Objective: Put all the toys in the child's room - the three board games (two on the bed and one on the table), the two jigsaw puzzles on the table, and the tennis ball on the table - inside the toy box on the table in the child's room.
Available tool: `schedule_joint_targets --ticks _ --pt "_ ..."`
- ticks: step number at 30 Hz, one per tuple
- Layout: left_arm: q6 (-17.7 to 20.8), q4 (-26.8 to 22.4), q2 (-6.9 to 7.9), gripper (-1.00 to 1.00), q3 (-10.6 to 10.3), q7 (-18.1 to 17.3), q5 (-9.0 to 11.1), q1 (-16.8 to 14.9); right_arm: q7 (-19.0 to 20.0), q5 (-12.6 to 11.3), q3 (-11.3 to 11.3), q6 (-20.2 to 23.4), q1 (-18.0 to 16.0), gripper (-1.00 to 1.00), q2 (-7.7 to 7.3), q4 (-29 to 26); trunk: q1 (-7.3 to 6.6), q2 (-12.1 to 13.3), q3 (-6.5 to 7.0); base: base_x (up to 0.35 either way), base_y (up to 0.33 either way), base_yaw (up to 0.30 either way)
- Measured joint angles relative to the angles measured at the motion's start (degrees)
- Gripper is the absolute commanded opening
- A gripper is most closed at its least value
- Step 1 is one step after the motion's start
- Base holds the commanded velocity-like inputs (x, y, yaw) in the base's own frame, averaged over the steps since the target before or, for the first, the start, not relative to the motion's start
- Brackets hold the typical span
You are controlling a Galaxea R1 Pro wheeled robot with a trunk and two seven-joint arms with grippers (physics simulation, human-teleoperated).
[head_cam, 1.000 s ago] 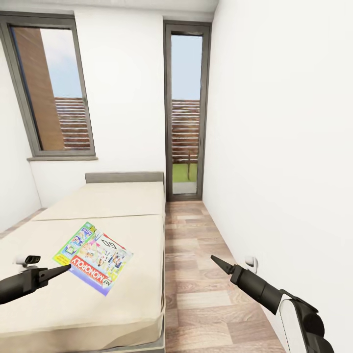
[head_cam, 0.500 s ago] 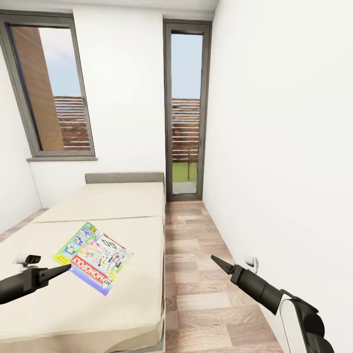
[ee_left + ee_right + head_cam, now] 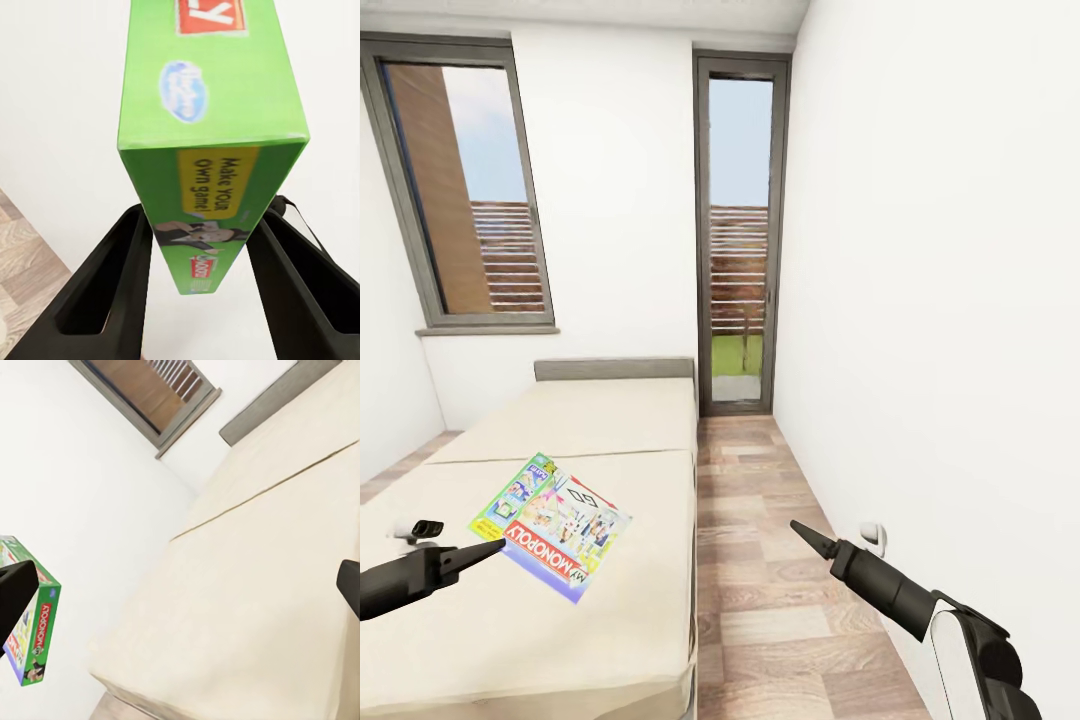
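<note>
A board game (image 3: 556,525), a green-and-white box with a red Monopoly band, hangs tilted above the beige bed (image 3: 600,420), gripped at its near edge by my left gripper (image 3: 495,547). In the left wrist view both dark fingers (image 3: 120,277) press on the sides of the green box (image 3: 210,120). My right gripper (image 3: 800,528) hovers over the wooden floor beside the bed. Its fingers (image 3: 16,589) stand wide apart with nothing between them, and past them the same green box (image 3: 34,641) is visible. The table and the toy box are out of view.
The bed has a grey headboard (image 3: 614,368) against the far wall. A window (image 3: 465,190) is above it and a tall glass door (image 3: 740,230) is at the end of the floor strip (image 3: 770,520). A white wall (image 3: 940,300) runs close along my right.
The whole view has shifted slightly, so the bed sits a little lower and farther off in the picture. Both arms and the held box keep their places in the view.
</note>
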Motion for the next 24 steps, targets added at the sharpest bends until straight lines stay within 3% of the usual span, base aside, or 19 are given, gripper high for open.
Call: schedule_joint_targets --ticks 14,24 --pt "0.2 0.0 0.00 -1.00 0.0 0.0 0.0 0.0 -0.1 0.0 0.0 0.0 0.0 1.00 0.00 0.0 -3.08 5.6 2.52 0.000 0.000 0.000" --pt "0.2 0.0 0.05 -1.00 -2.5 0.0 0.0 0.0 -0.1 0.0 0.0 0.0 0.0 1.00 0.00 0.0 -5.27 9.6 4.41 0.000 0.000 0.067"
